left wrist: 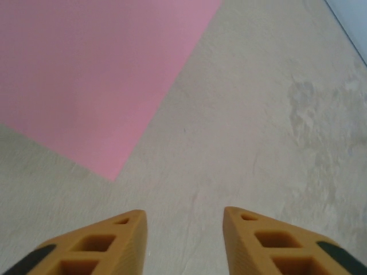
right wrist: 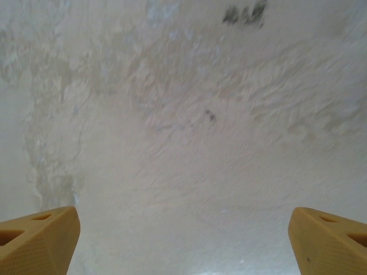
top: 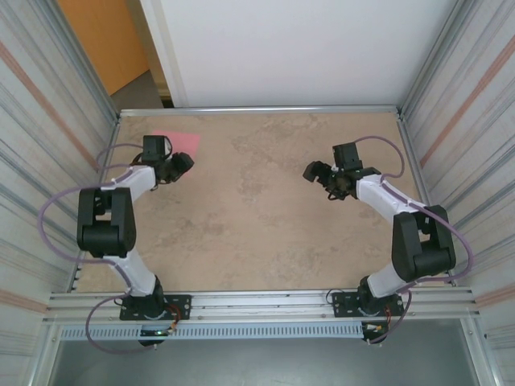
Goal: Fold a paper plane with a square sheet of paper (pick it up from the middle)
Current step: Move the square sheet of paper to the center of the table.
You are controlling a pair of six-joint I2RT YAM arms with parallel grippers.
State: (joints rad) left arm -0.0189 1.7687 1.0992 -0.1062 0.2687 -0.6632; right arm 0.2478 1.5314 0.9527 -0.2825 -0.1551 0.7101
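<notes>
The left arm rises from its base at the near edge of the desk and bends sharply at a raised elbow. Its white forearm reaches away and a little rightward toward the far left corner. The wrist tips downward, so the left gripper hangs over the desk just beside the near edge of the square sheet of paper. The pink sheet lies flat in that far left corner, close to the metal rail along the far side, with no crease that can be made out. In the left wrist view the sheet lies in the upper left, one corner pointing toward the gripper. The orange fingers stand partly apart with bare desk showing between them; they grasp nothing and are off the paper.

The right arm is posed much like a mirror of the left. Its elbow is raised near the right wall, its forearm reaches away and leftward, and its wrist is angled down. The right gripper hangs over bare desk on the right half, well apart from the sheet. In the right wrist view its fingers sit at the two lower corners, spread wide, with nothing between them and mottled beige desk below. A purple cable loops along each arm.
</notes>
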